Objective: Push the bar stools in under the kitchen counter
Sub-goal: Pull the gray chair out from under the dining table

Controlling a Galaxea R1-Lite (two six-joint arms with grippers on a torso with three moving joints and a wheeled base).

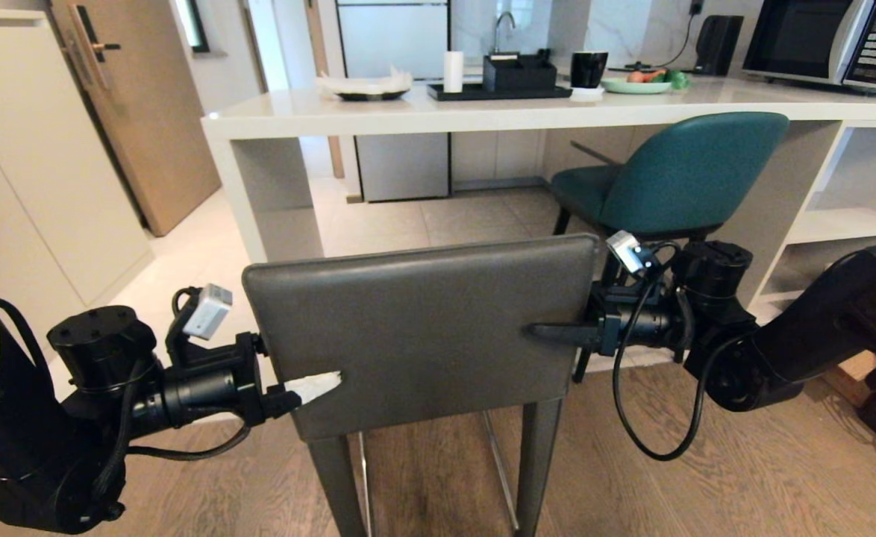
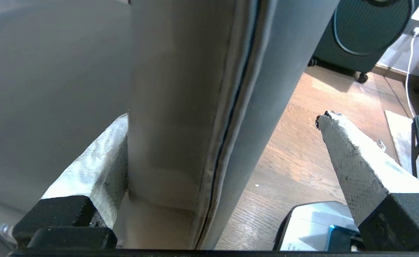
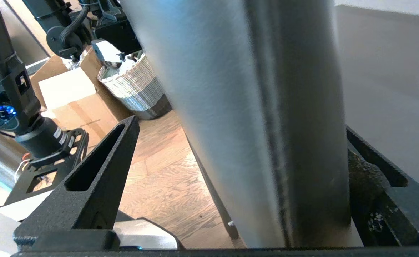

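Observation:
A dark grey bar stool (image 1: 423, 328) with a low rectangular back stands on the wooden floor, short of the kitchen counter (image 1: 438, 113). The teal bar stool (image 1: 680, 175) sits farther back on the right, its seat under the counter's edge. My left gripper (image 1: 318, 385) straddles the grey back's left edge, open. In the left wrist view one finger (image 2: 99, 167) lies against the backrest (image 2: 181, 107) and the other stands apart. My right gripper (image 1: 554, 333) straddles the right edge, also open, and the right wrist view shows the backrest (image 3: 252, 125) between its wide fingers (image 3: 99, 178).
A black tray (image 1: 498, 91), a mug (image 1: 588, 68), a plate of vegetables (image 1: 636, 84) and a microwave (image 1: 830, 37) stand on the counter. White open shelves (image 1: 845, 224) are at the right. A wicker basket (image 3: 136, 89) and cardboard boxes (image 3: 77, 103) stand to my left.

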